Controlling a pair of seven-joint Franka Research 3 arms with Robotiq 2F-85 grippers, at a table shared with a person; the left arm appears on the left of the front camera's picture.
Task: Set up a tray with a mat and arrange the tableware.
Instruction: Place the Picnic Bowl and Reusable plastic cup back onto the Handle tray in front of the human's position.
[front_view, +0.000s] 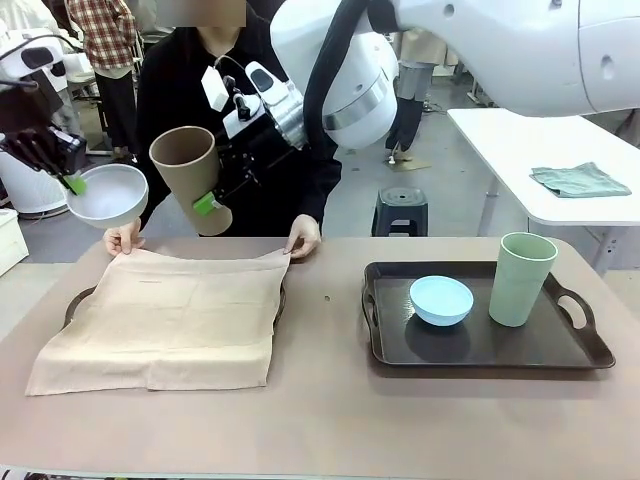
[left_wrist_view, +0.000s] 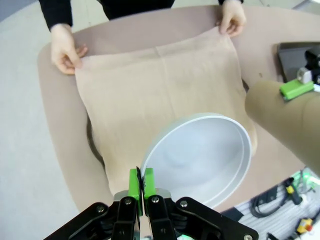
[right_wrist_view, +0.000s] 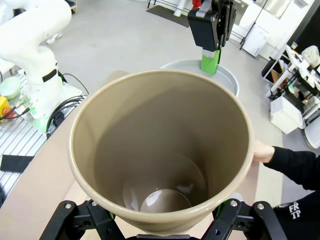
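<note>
The left gripper (front_view: 73, 184) pinches the white bowl (front_view: 108, 195) by its rim, above the far left corner of the mat (front_view: 170, 315) (a thin hold that could slip). The right gripper (front_view: 210, 203), clamped round the tilted tan cup (front_view: 188, 170) just beside it, could knock the bowl, or descend onto the person's hands (front_view: 303, 238) pinning the mat.

The mat (front_view: 165, 315) hides most of the left tray (front_view: 78, 303); its rim peeks out at either side. The tan-brown cup (front_view: 190, 175) covers most of the fingers of the right gripper (front_view: 207, 200). The left wrist view's right edge cuts that cup off.
</note>
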